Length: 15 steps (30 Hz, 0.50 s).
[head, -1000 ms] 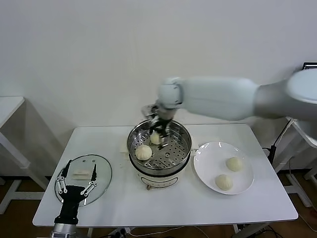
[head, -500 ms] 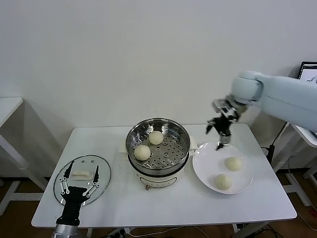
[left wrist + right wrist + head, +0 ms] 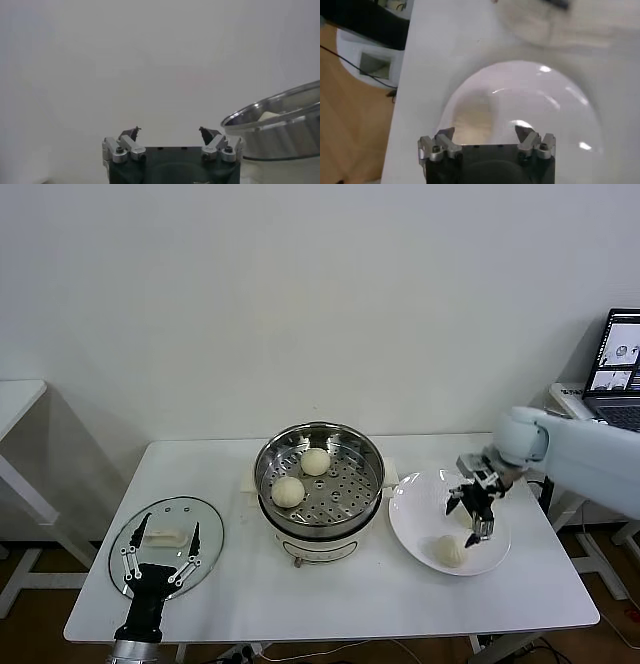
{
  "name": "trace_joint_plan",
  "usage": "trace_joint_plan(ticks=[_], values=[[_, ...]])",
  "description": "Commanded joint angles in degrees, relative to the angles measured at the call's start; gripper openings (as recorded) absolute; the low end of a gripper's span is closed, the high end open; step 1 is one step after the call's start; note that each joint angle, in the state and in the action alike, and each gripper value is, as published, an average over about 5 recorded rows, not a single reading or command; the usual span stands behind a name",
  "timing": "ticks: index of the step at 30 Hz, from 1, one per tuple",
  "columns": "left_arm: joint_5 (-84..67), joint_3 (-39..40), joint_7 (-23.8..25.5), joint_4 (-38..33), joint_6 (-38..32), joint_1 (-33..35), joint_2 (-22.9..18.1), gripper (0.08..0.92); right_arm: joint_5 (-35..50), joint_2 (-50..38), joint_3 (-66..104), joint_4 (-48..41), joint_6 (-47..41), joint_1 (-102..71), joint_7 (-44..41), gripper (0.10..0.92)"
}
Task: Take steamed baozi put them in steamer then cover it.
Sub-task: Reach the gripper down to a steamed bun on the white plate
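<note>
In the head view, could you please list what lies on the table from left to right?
Glass cover with the left pincer above it → steamer holding two baozi → white plate with a baozi and the right pincer over it.

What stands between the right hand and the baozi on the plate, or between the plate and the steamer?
Nothing visible does. The right hand hangs open over the plate, right above one baozi. The steamer is uncovered, with two baozi inside; the cover lies near the left hand.

Baozi [image 3: 475,112] blurred; steamer [image 3: 280,125] edge-cropped.
</note>
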Motion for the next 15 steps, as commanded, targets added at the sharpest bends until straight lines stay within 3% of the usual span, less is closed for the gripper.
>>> trace_joint_plan(ticks=[1, 15], values=[[0.08, -0.11, 0.00, 0.11, -0.20, 0.09, 0.07, 0.823, -2.06, 0.58, 1.50, -2.50, -0.11, -6.94, 2.31, 0.823], [0.08, -0.46, 0.00, -0.01, -0.16, 0.02, 0.06, 0.823, -2.31, 3.39, 2.72, -5.11, -0.08, -8.06, 3.49, 0.823]])
